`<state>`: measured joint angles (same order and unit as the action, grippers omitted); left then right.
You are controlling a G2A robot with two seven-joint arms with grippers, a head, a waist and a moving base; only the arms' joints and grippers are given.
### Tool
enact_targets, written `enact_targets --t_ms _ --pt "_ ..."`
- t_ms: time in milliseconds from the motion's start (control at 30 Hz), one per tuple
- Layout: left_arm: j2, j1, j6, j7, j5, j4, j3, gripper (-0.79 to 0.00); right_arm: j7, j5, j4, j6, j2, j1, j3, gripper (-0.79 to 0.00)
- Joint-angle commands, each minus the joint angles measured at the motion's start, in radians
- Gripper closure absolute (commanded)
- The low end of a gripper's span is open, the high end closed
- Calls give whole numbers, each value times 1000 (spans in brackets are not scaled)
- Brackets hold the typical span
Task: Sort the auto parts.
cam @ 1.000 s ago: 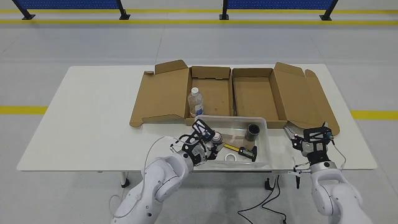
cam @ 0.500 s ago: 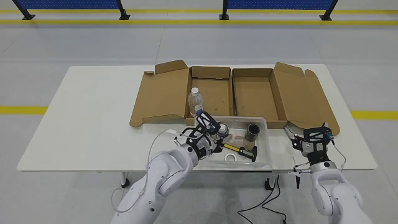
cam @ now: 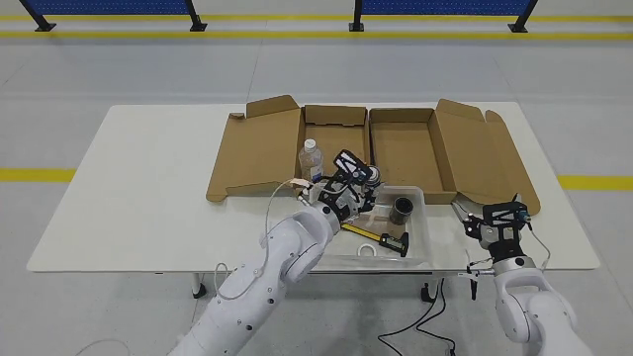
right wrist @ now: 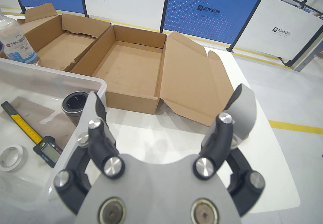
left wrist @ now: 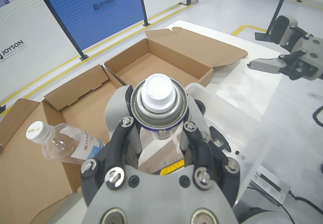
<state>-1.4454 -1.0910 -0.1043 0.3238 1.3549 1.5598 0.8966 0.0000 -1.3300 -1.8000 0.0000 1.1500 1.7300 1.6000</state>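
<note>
The bench (cam: 148, 188) carries open cardboard boxes (cam: 401, 153) beyond both claws. A clear bin (cam: 423, 225) sits beneath the left claw (left wrist: 155, 119), which is clamped round a spray can (left wrist: 156, 95) held above the bin's far edge. The right claw (right wrist: 168, 99) gapes wide and empty beside the bin. A water bottle (left wrist: 65, 143) stands just beside the left claw.

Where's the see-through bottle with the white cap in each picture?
Top view: bottle at a cardboard box's near corner, behind the clear bin.
Left wrist view: bottle beside the held spray can.
Right wrist view: bottle beyond the bin, cap cut off.
Shared landmark: that cardboard box.
</note>
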Motion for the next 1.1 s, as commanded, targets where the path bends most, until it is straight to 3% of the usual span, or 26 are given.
enact_targets --t_ms 0,400,567,800,1067 --pt "-13 44 36 -14 6 -46 -25 0 0 0 0 0 0 0 0 -785" --pt "-105 265 226 -105 15 -460 -149 0 0 0 0 0 0 0 0 -785" --pt "-148 330 262 -106 -33 -619 -179 0 0 0 0 0 0 0 0 -785" --pt "-188 374 268 -144 -46 -756 -206 0 0 0 0 0 0 0 0 -785" --pt "-216 406 273 -151 -61 -844 -203 -28 0 0 0 0 0 0 0 -785"
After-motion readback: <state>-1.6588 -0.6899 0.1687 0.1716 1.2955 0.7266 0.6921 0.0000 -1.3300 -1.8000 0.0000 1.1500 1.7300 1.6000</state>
